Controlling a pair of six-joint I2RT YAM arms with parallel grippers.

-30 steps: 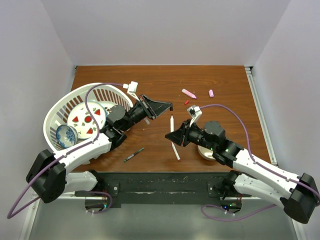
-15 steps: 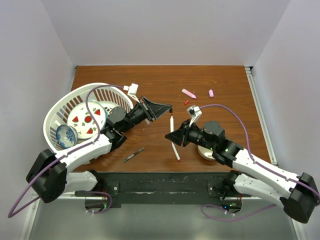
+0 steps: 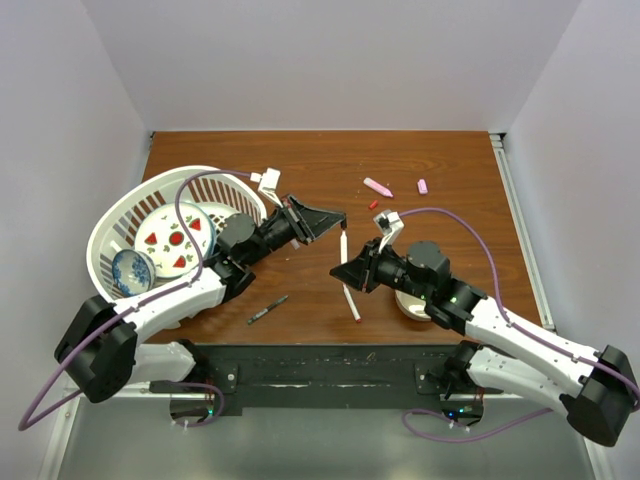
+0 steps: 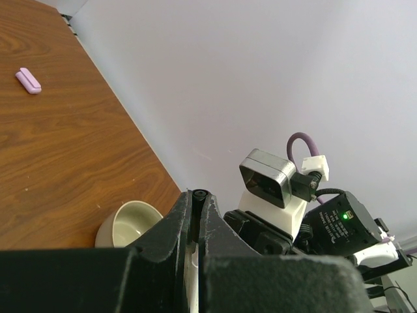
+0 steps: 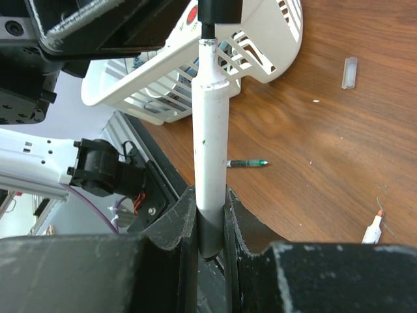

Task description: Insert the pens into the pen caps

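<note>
My left gripper (image 3: 337, 217) is shut on the black pen cap (image 3: 343, 217), held above the table; in the left wrist view the cap (image 4: 197, 195) sits between the fingertips of the gripper (image 4: 197, 203). My right gripper (image 3: 350, 272) is shut on a white pen (image 3: 344, 246) that points up at the cap. In the right wrist view this gripper (image 5: 210, 195) grips the pen (image 5: 212, 124), whose dark tip meets the cap's (image 5: 218, 12) mouth. A second white pen (image 3: 351, 302), the dark grey pen (image 3: 268, 309), the pink pen (image 3: 377, 187), the red cap (image 3: 373, 204) and the pale pink cap (image 3: 422, 186) lie on the table.
A white basket (image 3: 118, 222) at the left holds a strawberry plate (image 3: 173, 240) and a blue bowl (image 3: 131, 271). A small beige cup (image 3: 408, 306) stands under my right arm. A small clear piece (image 5: 350, 72) lies on the wood near the basket.
My left wrist has shifted very slightly; the black cap stays at the tip of the white pen. The right arm has hardly moved.
</note>
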